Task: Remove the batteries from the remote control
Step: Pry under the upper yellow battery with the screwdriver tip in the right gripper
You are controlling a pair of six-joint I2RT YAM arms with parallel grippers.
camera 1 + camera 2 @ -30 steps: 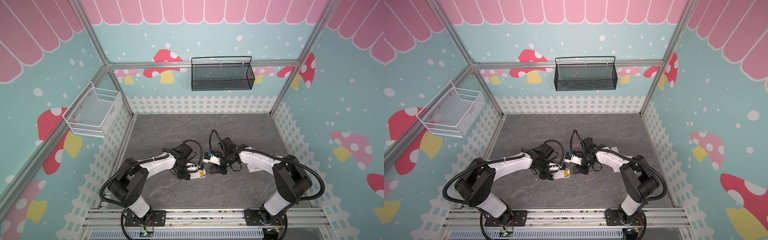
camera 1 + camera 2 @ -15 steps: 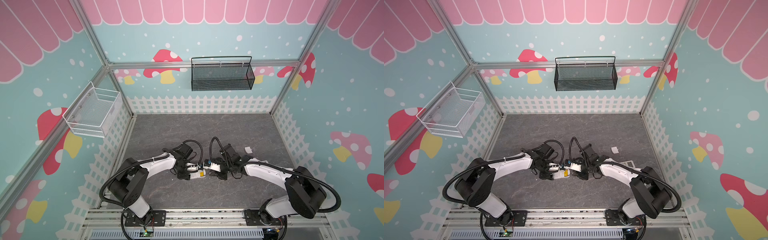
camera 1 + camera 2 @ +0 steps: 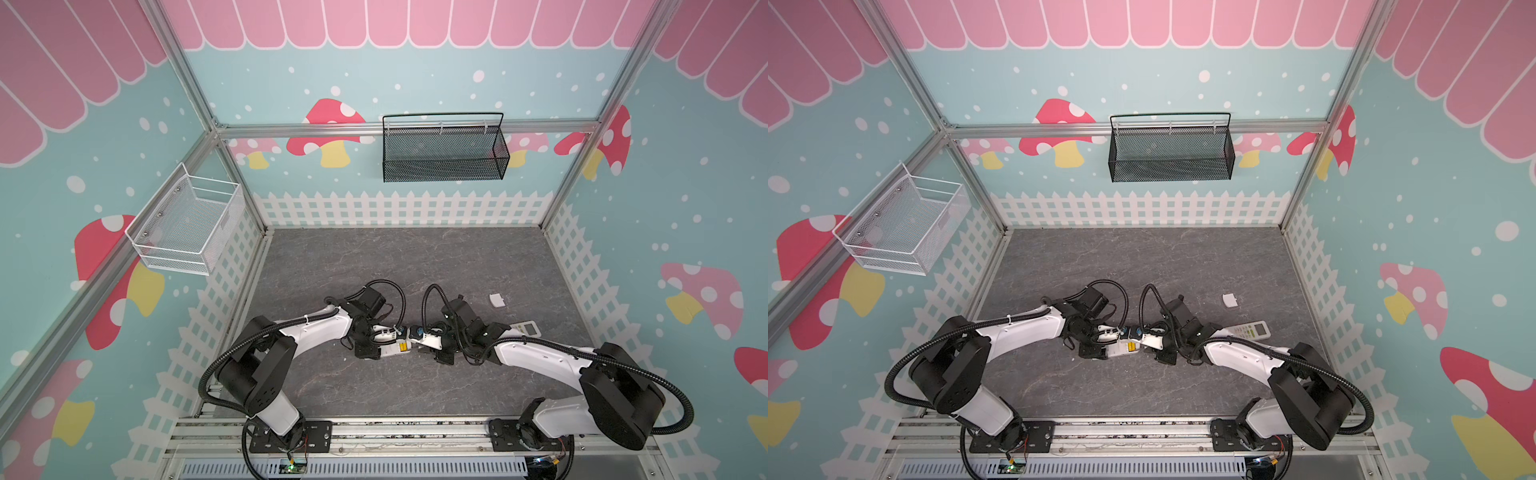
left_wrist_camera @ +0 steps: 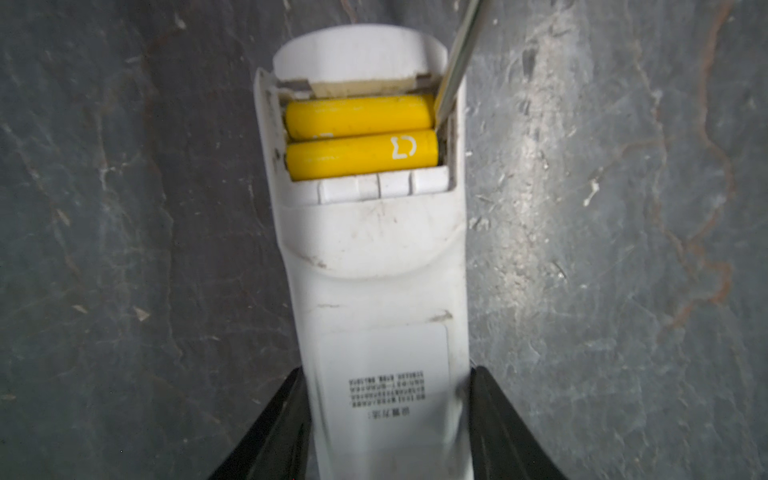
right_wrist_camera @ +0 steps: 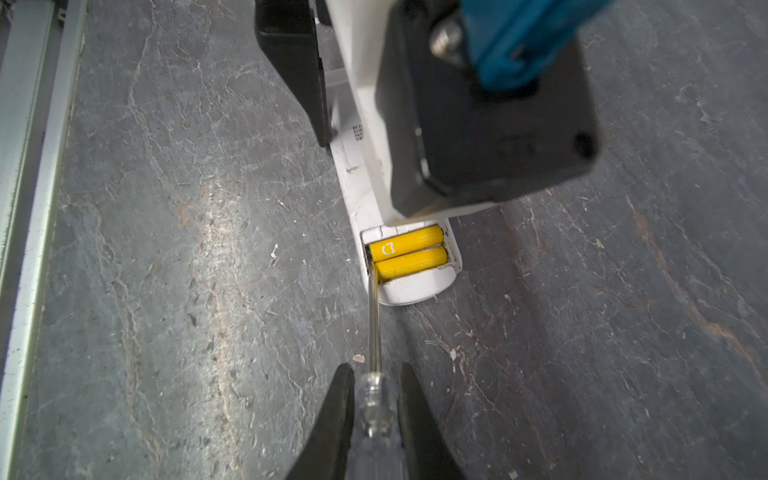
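From 9 o'clock the left hand pinches the label end of a white plastic remote control lying back-up near the middle of the grey stone-patterned surface. Its open bay holds two bright yellow cylindrical batteries side by side. From 3 o'clock the right hand pinches a slim steel-shafted screwdriver by its clear handle, the tip in the bay at the end of the battery nearer the remote's rounded end
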